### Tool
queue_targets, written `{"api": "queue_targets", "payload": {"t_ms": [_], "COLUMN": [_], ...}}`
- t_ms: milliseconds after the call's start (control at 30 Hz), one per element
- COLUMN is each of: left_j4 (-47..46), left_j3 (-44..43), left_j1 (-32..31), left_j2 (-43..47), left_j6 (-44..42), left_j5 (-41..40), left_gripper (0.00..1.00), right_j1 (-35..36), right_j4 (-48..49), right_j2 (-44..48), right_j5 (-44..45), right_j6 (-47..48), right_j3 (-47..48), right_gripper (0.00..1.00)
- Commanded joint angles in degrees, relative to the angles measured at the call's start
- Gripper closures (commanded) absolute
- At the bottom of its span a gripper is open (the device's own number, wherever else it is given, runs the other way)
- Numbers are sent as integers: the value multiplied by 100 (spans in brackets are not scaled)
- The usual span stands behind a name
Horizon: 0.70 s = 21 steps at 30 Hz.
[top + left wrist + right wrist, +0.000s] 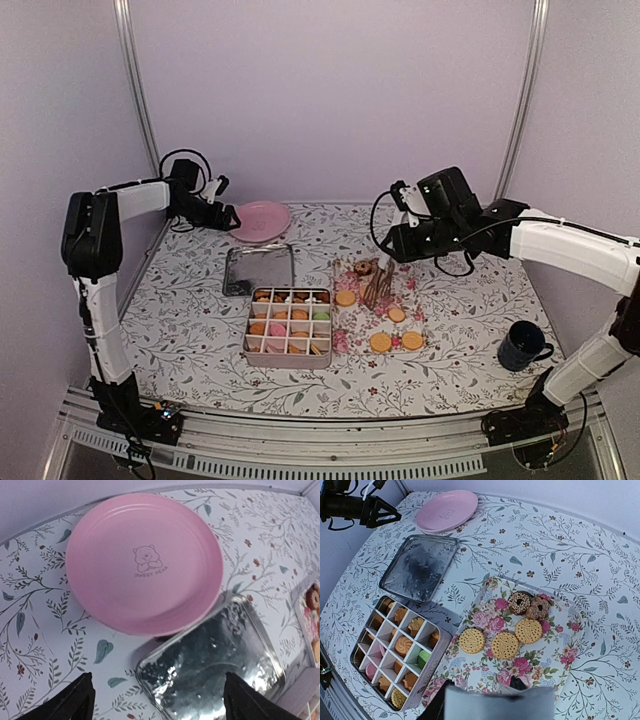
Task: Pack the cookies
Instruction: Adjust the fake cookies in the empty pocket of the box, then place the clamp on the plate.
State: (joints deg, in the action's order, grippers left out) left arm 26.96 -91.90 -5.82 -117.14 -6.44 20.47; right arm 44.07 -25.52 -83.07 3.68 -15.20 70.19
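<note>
Loose cookies lie on a floral tray (420, 300): golden rounds (505, 645) and two dark ring ones (520, 602). More cookies (402, 646) fill a divided tin box (288, 325), among them a green one (423, 658). My right gripper (485, 702) hovers over the tray's far end (392, 243), shut on a flat grey packet (500, 706) that hides part of the tray. In the top view brown sticks (377, 285) show just below it. My left gripper (157, 692) is open and empty at the back left (222, 213), above the table between plate and lid.
A pink plate (262, 220) sits at the back left, with the box's shiny metal lid (258, 270) lying flat just in front of it. A dark blue mug (522, 345) stands at the right. White walls close the sides and the back.
</note>
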Motion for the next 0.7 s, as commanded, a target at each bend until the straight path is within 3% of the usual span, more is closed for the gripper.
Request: {"api": "queue_targets", "payload": {"t_ms": [0,100,300,467,667], "left_j4": [141,282,102,-294,-194], "left_j3": [-1188,-1560,-627,744,1073], "left_j1": [47,60,83,102,50], "left_j2": [-968,-1297,-763,-72,-177], "left_j6": [814,945,754,609,618], "left_j5": [-443,-331,93,119,-9], "left_gripper": [11,12,13,17,27], "right_j1": [-201,-232,-381,-447,-461], "right_j4": [-212,-277,-224,-172,-162], "right_j2": [-458,-671,-1068,-1372,-1436], "right_j5": [-346,-401,-636,-553,-367], "right_j6": [-393,-421,-473,-434,-468], "right_j3": [41,113,55,217,382], "right_gripper": [65,66,63,54,37]}}
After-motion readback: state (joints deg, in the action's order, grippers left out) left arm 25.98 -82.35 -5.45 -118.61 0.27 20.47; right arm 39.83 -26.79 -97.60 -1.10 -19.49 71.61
